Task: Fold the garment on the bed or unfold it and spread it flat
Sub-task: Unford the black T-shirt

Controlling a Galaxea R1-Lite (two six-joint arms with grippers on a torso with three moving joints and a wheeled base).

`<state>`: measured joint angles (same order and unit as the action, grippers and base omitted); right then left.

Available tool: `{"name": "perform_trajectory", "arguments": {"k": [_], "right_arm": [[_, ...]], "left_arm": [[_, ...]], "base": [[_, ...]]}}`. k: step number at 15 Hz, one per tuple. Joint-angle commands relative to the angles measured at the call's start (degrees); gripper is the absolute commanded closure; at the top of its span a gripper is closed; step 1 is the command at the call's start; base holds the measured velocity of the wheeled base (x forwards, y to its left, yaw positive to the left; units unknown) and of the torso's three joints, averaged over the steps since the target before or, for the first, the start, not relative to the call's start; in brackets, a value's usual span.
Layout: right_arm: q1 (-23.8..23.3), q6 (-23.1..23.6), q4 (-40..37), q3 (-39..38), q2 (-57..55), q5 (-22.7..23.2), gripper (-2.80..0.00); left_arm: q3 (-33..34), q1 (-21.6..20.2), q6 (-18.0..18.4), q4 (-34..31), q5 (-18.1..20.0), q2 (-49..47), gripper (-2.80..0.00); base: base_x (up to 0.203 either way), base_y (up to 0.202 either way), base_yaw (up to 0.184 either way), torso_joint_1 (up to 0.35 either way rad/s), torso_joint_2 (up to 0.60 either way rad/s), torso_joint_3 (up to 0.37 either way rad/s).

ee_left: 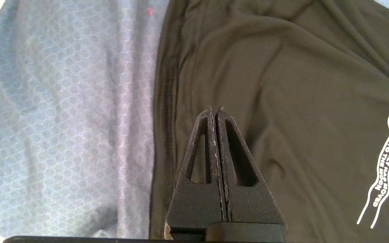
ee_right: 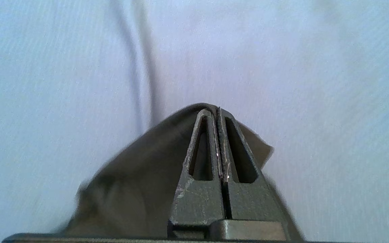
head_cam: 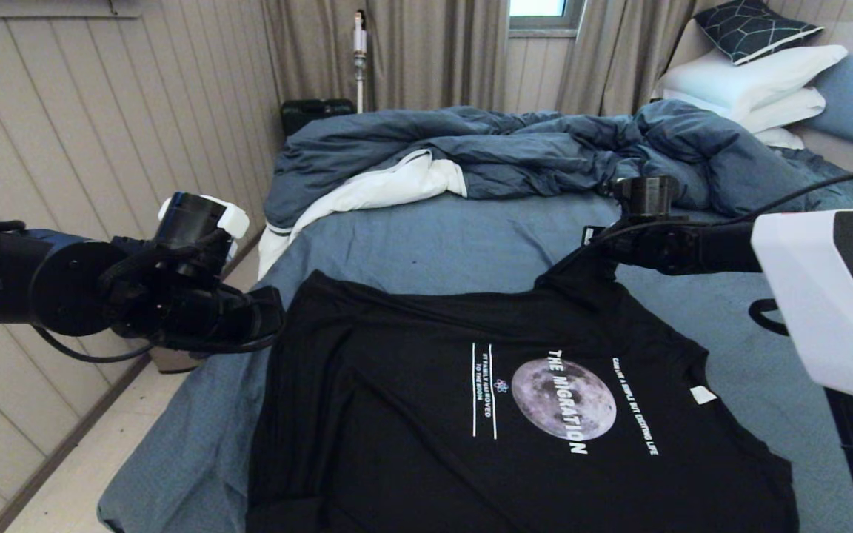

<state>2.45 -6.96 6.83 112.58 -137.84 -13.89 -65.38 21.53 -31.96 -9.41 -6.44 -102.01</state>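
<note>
The garment (head_cam: 515, 414), a black T-shirt, lies print-up on the near part of the bed (head_cam: 426, 237), its moon print (head_cam: 563, 398) and white "THE MIGRATION" lettering facing the ceiling and its small white neck label (head_cam: 702, 394) toward the bed's right side. Its near portion runs out of the head view at the bottom.

At the shirt's left edge, over the bed's left side, the left hand (head_cam: 267, 314) sits at the hem. The head view does not show its tips; the left wrist view does: the two black fingers (ee_left: 214, 135) are pressed flat together with no cloth seen between them, poised above the black fabric (ee_left: 282, 101) just inside the stitched hem, with the patterned blue-grey sheet (ee_left: 62, 118) beside it.

Farther back, at the shirt's far right corner, the right hand (head_cam: 597, 248) holds a peak of cloth lifted off the sheet. The head view shows the fabric drawn up to it in a point. The right wrist view shows the grip itself: its fingers (ee_right: 211, 135) are closed, and a flap of black fabric (ee_right: 140, 189) wraps behind and around them, hanging over plain sheet (ee_right: 316, 84).

Beyond the shirt lies bare sheet, then a rumpled dark blue duvet (head_cam: 515, 148) with white lining across the far end. White pillows (head_cam: 752, 89) and a dark patterned cushion (head_cam: 756, 29) are stacked at the far right corner.
</note>
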Motion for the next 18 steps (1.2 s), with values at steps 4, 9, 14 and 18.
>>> {"name": "perform_trajectory", "arguments": {"k": [4, 9, 14, 18], "right_arm": [[-1.57, 3.02, 6.68, 0.09, -6.22, -4.91, 0.00], [-1.66, 2.90, 7.31, 0.01, -6.66, -5.46, 0.00], [-1.18, 3.18, 7.23, 0.09, -4.01, -5.93, 0.00], [-1.15, 3.27, 6.02, 0.08, -3.31, -5.90, -1.34]], "left_arm": [[2.01, -0.08, -1.34, 3.78, -0.77, 0.06, 0.00], [2.10, 0.00, -1.35, 3.87, -0.68, 0.15, 0.00], [2.10, 0.00, -1.43, 3.87, -0.68, 0.24, 0.00], [2.54, 0.00, -1.43, 3.87, -0.51, 1.11, 0.00]], "base": [[0.000, 0.000, 0.000, 0.000, 0.00, 0.000], [0.000, 0.000, 0.000, 0.000, 0.00, 0.000], [0.000, 0.000, 0.000, 0.000, 0.00, 0.000], [0.000, 0.000, 0.000, 0.000, 0.00, 0.000]]}}
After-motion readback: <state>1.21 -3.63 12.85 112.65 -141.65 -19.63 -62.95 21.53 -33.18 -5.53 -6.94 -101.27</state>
